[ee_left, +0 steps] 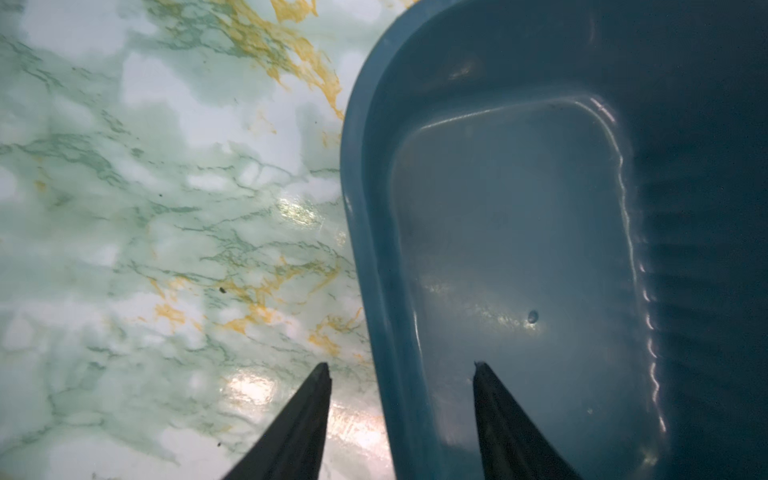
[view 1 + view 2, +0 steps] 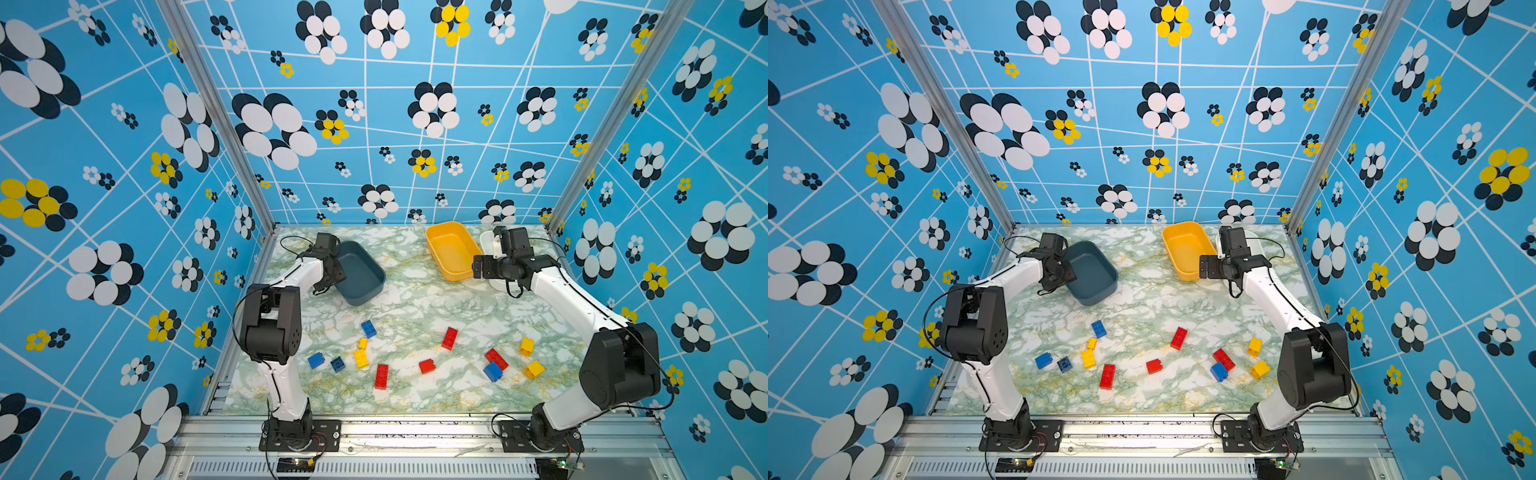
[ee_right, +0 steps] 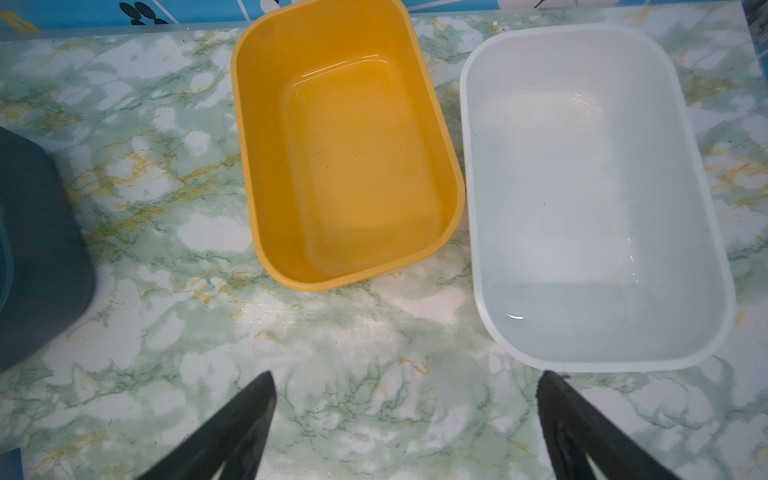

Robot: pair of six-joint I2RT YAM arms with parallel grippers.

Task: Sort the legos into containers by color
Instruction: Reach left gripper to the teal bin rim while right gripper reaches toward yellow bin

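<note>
Across tabletop [image 2: 415, 299]: red, blue, yellow legos [image 2: 449, 338]

Green-veined marble tabletop [image 2: 415, 299]; blue flower-print walls [image 2: 374, 124]; aluminium rail [image 2: 415, 430] at front.

white tub [image 2: 487, 246] mostly hidden behind right arm [image 2: 561, 291], teal tub [image 1: 361, 208] partly hidden by left gripper

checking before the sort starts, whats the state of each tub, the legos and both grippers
teal tub, empty
yellow tub, empty, upright
white tub, empty, upright
legos, all loose on the table, none in a tub
left gripper, closing, astride the teal tub's rim
right gripper, open, holding nothing
</note>
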